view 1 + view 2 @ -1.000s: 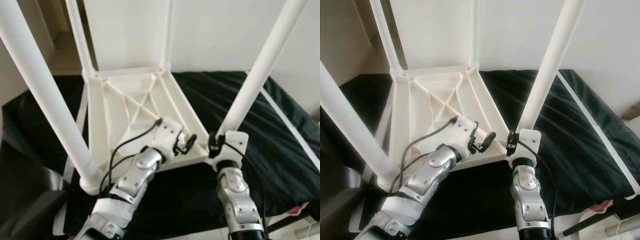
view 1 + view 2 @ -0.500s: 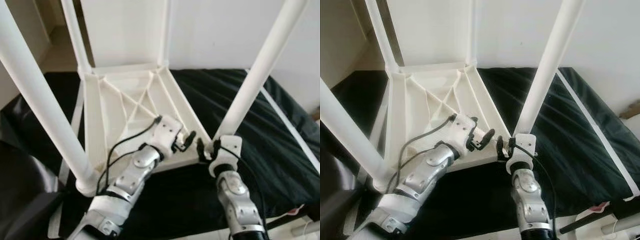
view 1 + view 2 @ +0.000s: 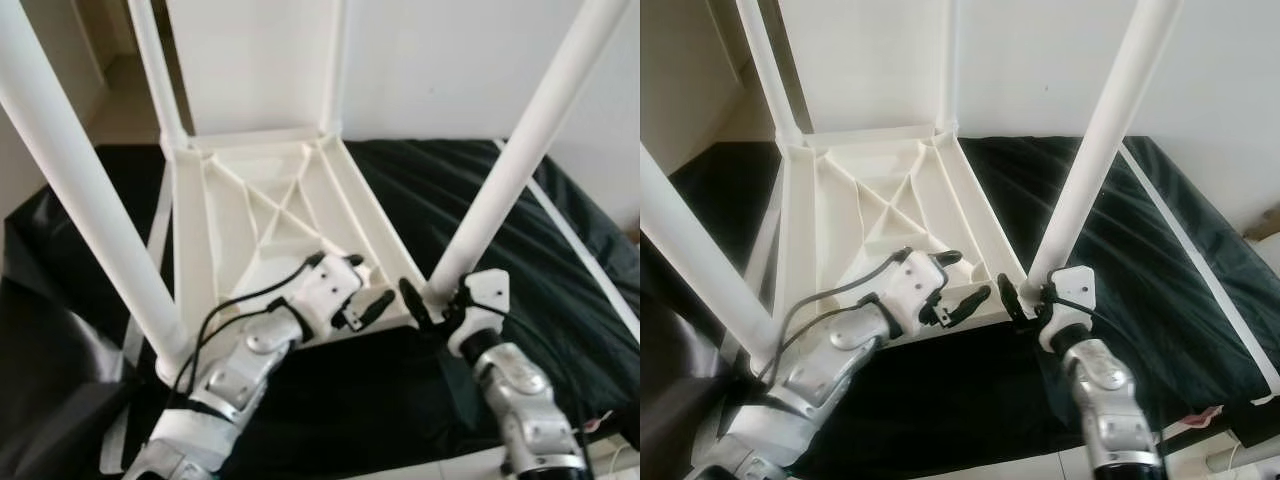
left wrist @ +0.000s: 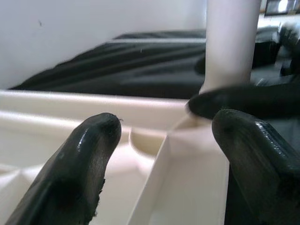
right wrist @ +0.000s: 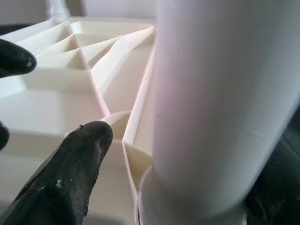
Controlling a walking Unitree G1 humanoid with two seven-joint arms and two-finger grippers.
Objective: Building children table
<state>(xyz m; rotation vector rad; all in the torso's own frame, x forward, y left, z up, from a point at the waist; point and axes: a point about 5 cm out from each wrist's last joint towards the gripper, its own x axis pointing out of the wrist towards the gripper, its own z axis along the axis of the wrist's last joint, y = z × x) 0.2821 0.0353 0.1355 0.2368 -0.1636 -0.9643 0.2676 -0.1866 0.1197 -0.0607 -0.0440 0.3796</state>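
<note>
Jaws parted beside table leg [image 3: 505, 175]

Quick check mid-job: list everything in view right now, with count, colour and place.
Table top: one, white, upside down on the cover, ribbed underside up.
Table legs: four, white, standing up from the top's corners.
Cover: one, black, spread under the table.
Wall: white, behind.
Left gripper: black fingers, open, at the top's near edge.
Right gripper: black fingers, open, at the base of the near right leg.
</note>
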